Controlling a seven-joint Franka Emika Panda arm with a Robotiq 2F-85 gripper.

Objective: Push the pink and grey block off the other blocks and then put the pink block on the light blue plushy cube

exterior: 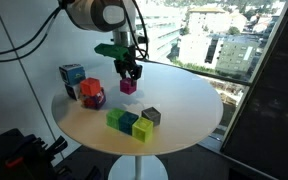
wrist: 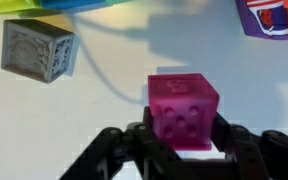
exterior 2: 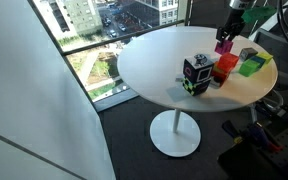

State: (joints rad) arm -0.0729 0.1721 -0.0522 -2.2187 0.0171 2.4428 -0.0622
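Note:
My gripper (wrist: 182, 135) is shut on the pink block (wrist: 182, 105), with one finger on each side. In both exterior views it holds the block (exterior: 128, 87) (exterior 2: 224, 46) low over the white round table (exterior: 184, 95). The grey block (wrist: 39, 50) lies apart on the table, next to the row of green (exterior: 128, 122), yellow-green (exterior: 114, 119) and teal-blue (exterior: 142, 130) blocks. It also shows in an exterior view (exterior: 151, 116). The light blue plushy cube stands near the table edge, a short way from the gripper.
A dark magenta lump with an orange-red top (exterior: 91, 94) (exterior 2: 224, 68) sits between the plushy cube and the gripper; it also shows in the wrist view (wrist: 274, 15). A window wall runs close behind the table. Dark equipment (exterior: 14, 155) stands beside the table.

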